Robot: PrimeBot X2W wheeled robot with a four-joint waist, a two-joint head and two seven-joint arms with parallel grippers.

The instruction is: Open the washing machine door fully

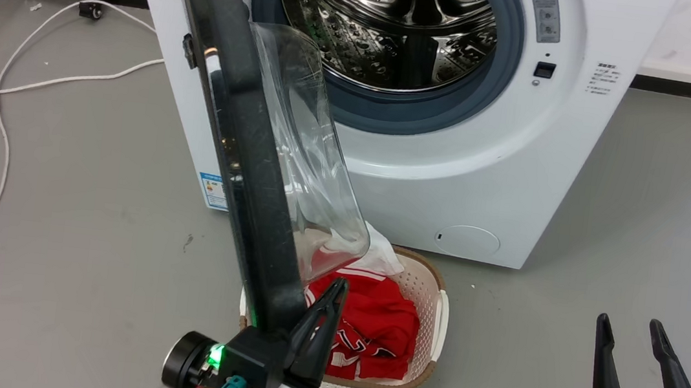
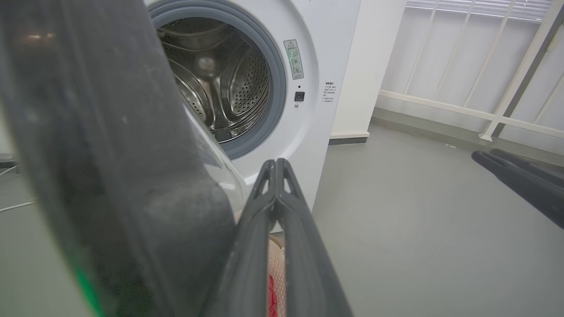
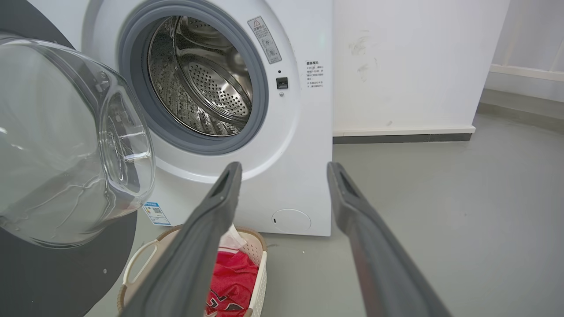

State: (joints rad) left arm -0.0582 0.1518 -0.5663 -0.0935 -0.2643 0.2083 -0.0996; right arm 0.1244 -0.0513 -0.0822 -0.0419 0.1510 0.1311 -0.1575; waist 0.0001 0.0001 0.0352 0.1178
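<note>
The left tool [image 1: 334, 297] sits closest, at 6 o'clock in the head view, its two fingers pressed together with nothing pinched between them. It lies against the inner, window side of the door [image 1: 243, 117], at the door's free edge; the left wrist view shows the black rim [image 2: 110, 154] just at 9 o'clock of the closed fingers. The right tool [image 1: 628, 324] waits at 4 o'clock, fingers spread and empty, well apart from the door.

The door is unlatched and stands roughly square to the machine [image 1: 482, 190]. It appears edge-on to the head camera, running from 12 down to 6 o'clock, with its glass bowl [image 1: 305, 150] bulging toward 3 o'clock. The drum [image 1: 391, 23] is fully exposed at 12 o'clock. A basket [image 1: 431, 295] of red laundry sits on the floor below the door's edge.

So the opening looks about half done, as I judge it. What seems left is swinging the door on toward 9 o'clock until the hinge stops. The closed left tool looks well placed to push from the inside.
</note>
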